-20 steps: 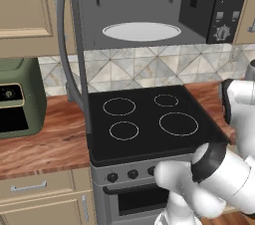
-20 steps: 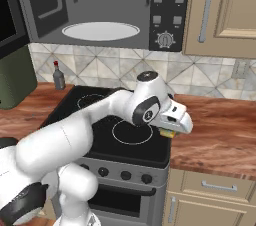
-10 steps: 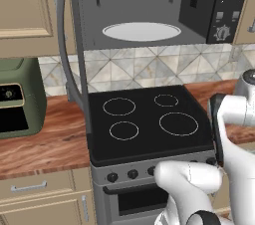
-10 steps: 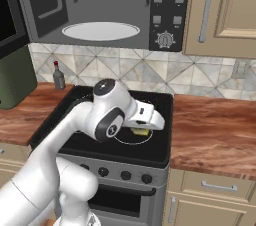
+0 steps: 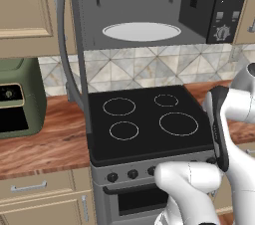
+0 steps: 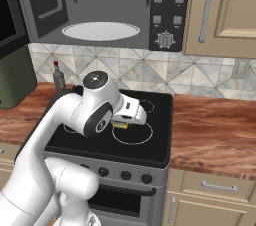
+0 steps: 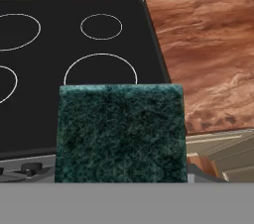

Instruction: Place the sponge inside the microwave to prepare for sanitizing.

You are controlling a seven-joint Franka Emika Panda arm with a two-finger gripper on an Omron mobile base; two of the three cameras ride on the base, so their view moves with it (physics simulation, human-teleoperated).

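The sponge (image 6: 120, 124) is a small yellow block with a dark green top, held high in the air, nearer me than the stove's front right burner ring. My gripper (image 6: 123, 121) is shut on it. In the hand view the sponge's green face (image 7: 119, 129) covers the lower middle and hides the fingertips. The microwave (image 6: 165, 5) hangs above the stove with its door (image 5: 74, 45) swung open to the left. Its white oval turntable (image 6: 100, 31) (image 5: 142, 31) lies bare inside, well above the sponge and farther back.
The black stove top (image 5: 144, 119) (image 7: 74, 44) lies below the hand. A squat olive-green appliance (image 5: 15, 102) stands on the left counter. A small bottle (image 6: 58, 76) is by the backsplash. Brown counter (image 6: 215, 125) runs to the right, under a beige cabinet (image 6: 225, 10).
The arm has swung left from the right counter's edge to over the stove, carrying the sponge with it. The grip has stayed the same.
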